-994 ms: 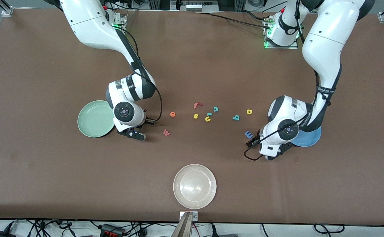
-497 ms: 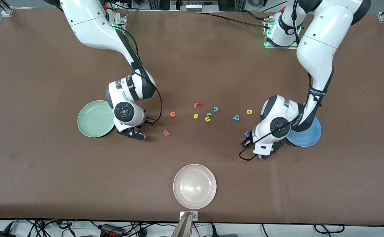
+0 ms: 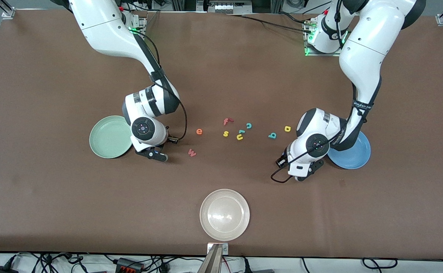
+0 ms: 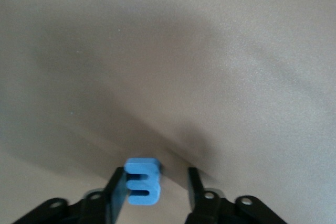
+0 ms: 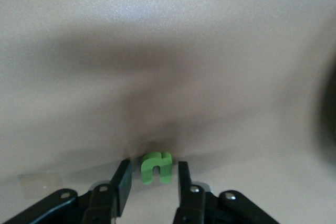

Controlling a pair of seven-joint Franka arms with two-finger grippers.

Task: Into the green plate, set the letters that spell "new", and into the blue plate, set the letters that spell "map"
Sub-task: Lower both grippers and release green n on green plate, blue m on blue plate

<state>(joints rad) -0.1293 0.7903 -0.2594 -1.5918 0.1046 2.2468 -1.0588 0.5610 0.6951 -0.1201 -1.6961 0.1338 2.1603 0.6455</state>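
Note:
The blue m (image 4: 142,182) lies on the table between my left gripper's (image 4: 155,174) fingers, against one of them with a gap to the other. In the front view the left hand (image 3: 305,151) hides it, beside the blue plate (image 3: 354,158). The olive-green n (image 5: 156,168) sits between my right gripper's (image 5: 154,165) open fingers, clear of both, next to the green plate (image 3: 104,141). The orange e (image 3: 199,131), the pinkish-red w (image 3: 192,152), the teal p (image 3: 272,135) and the yellow a (image 3: 287,129) lie loose on the table.
A red f (image 3: 226,121), a yellow s (image 3: 226,133), a teal c (image 3: 249,125) and a yellow hooked letter (image 3: 240,137) lie mid-table. A whitish-beige plate (image 3: 224,214) stands nearest the front camera.
The left hand has slid from the blue plate toward the table's middle and now covers the blue m. The right arm has stayed where it was.

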